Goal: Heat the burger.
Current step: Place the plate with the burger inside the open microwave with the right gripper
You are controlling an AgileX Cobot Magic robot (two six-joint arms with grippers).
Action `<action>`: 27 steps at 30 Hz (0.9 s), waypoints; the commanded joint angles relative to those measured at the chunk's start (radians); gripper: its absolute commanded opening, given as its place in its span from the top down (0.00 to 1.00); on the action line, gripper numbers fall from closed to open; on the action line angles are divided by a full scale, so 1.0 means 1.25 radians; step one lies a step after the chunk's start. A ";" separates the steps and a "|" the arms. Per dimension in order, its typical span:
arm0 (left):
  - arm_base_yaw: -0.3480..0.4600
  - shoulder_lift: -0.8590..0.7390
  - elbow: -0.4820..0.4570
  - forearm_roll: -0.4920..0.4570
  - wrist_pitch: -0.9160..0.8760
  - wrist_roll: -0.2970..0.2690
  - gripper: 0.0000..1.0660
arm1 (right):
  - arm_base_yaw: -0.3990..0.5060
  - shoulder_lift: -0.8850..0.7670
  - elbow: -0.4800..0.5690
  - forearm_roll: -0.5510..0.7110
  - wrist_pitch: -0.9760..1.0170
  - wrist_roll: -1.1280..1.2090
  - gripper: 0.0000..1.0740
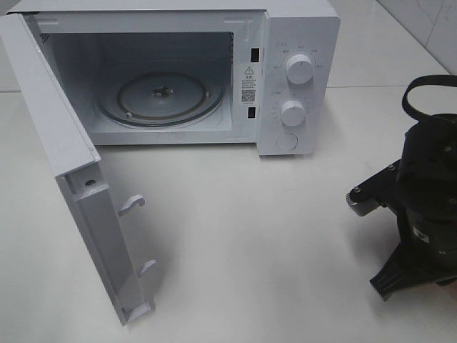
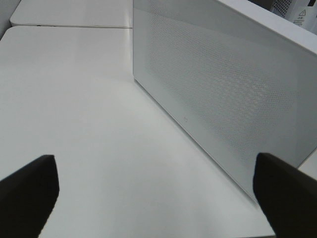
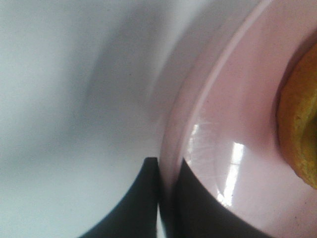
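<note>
My right end effector (image 3: 166, 198) is clamped on the rim of the pink plate (image 3: 233, 99). The burger (image 3: 299, 124) sits on that plate, near the gripped edge. My left end effector (image 2: 158, 193) hangs wide open over the worktop (image 2: 74, 99), beside the microwave (image 1: 300, 43), whose door (image 2: 223, 94) stands open, showing the glass turntable (image 1: 161, 96) inside.

The burger (image 3: 299, 124), golden-brown bun showing, lies on the pink plate (image 3: 233, 114).
</note>
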 commanded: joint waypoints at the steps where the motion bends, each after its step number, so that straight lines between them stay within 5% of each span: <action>1: -0.002 -0.002 0.002 -0.001 -0.003 -0.001 0.06 | 0.031 -0.029 0.025 -0.035 0.042 0.011 1.00; 27: -0.002 -0.002 0.002 -0.001 -0.003 -0.001 0.06 | 0.213 -0.246 0.094 -0.034 0.126 0.034 1.00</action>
